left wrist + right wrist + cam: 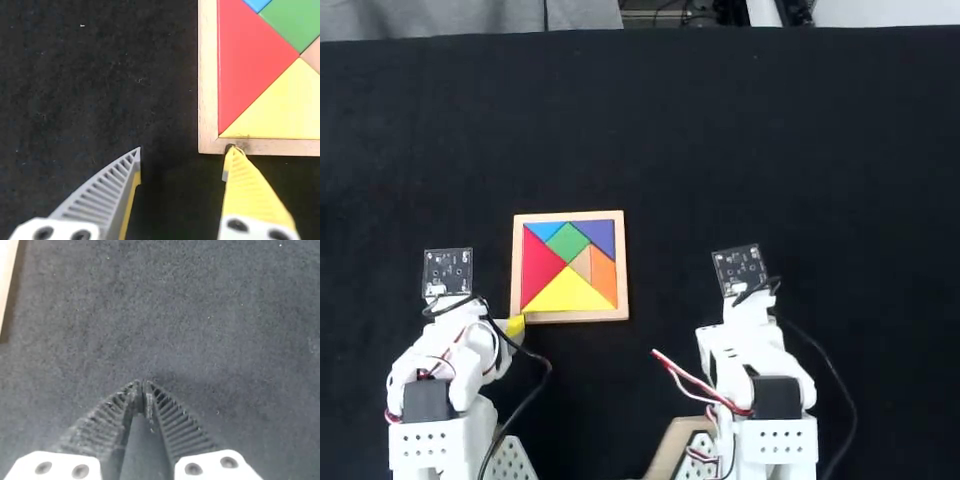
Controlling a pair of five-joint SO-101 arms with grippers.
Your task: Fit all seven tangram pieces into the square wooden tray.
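The black tabletop (800, 150) carries both arms at its near edge. A dark cable trails from each base, red and white wires (688, 378) loop beside the right arm, and a pale wooden board (672, 448) lies between the two bases. The left hand (184, 150) is partly open with nothing between its fingers. Its yellow fingertip (232, 152) touches the outer rim of the square wooden tray (570, 316) at the near left corner, and its grey fingertip (134, 155) sits apart over bare cloth. The right hand (140, 386) is closed tip to tip on nothing, over bare cloth off to the tray's right

The tray lies flat on the cloth, nearer the left arm, and all seven pieces lie inside it, filling the square. The red triangle (538, 268) takes the left side and the yellow triangle (568, 294) the near side. The light blue triangle (545, 230) and the dark blue triangle (600, 236) run along the far edge, with the green square (568, 242) between them. The tan triangle (581, 264) sits at the centre and the orange parallelogram (605, 276) lines the right side
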